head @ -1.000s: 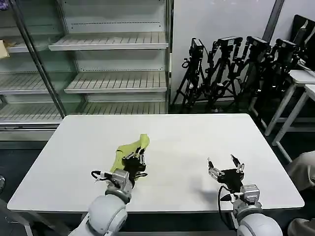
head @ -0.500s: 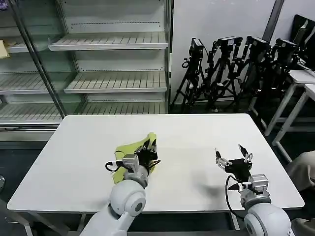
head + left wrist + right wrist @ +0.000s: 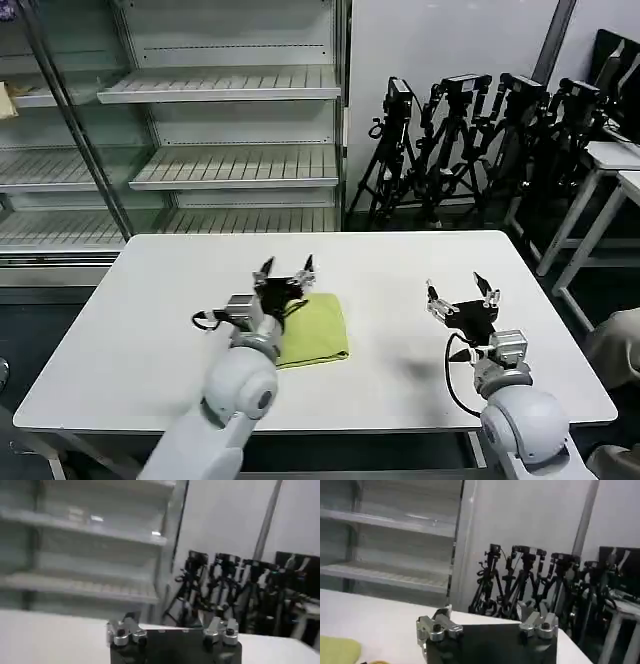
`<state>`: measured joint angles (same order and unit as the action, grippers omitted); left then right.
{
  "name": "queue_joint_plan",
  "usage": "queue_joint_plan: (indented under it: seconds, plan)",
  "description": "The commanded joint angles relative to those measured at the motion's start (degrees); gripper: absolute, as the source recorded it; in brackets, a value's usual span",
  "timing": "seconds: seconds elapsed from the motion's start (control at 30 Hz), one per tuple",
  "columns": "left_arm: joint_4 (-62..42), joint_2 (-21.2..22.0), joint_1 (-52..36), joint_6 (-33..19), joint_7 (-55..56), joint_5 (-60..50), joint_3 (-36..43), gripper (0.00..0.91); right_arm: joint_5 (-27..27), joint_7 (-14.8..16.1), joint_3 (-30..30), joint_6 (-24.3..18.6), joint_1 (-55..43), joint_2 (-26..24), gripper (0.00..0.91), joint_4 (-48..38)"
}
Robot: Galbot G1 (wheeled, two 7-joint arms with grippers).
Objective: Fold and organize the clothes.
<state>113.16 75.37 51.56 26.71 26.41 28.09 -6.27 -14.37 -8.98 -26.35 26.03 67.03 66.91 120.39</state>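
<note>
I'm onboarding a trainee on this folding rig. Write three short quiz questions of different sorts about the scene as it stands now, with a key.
1. True or false: the left gripper is clamped on the lime yellow-green cotton T-shirt.
2. Which gripper hovers over bare white table: A left, B right?
3. Fill in: the T-shirt lies as a flat folded ____.

Key: 1 false, its fingers are spread above it; 2 B, the right gripper; 3 rectangle.
</note>
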Motion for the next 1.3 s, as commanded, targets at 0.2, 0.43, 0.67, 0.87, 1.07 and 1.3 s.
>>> queue_joint_plan:
  seconds: [0.2, 0.43, 0.67, 0.87, 1.07, 1.3]
  plan:
    - [-1.4, -6.2, 19.9, -16.4, -28.3, -20.6, -29.1, 0.907, 5.9, -0.3, 8.9, -7.1, -9.2, 4.2, 0.907, -11.7]
    - [-1.5, -4.5, 25.3, -20.9, -32.5, -20.9, -35.3, 0.907, 6.1, -0.3, 9.4, -7.6, -10.2, 4.6, 0.907, -13.4]
    - [-1.0, -3.4, 26.3, -22.1, -34.2, -20.6, -36.5, 0.907, 8.8, -0.3, 9.4, -8.1, -10.3, 4.7, 0.907, -13.4]
    - [-1.5, -2.1, 25.5, -23.7, -36.0, -21.2, -36.3, 0.907, 9.6, 0.1, 9.3, -8.1, -9.7, 4.6, 0.907, -13.1]
    - [-0.5, -1.5, 25.7, -25.0, -38.5, -23.5, -36.3, 0.907, 11.5, 0.3, 9.0, -9.2, -9.3, 4.5, 0.907, -12.4]
    - [0.1, -0.9, 25.4, -25.4, -37.1, -25.2, -35.3, 0.907, 12.4, 0.1, 9.0, -9.1, -9.0, 4.5, 0.907, -11.7]
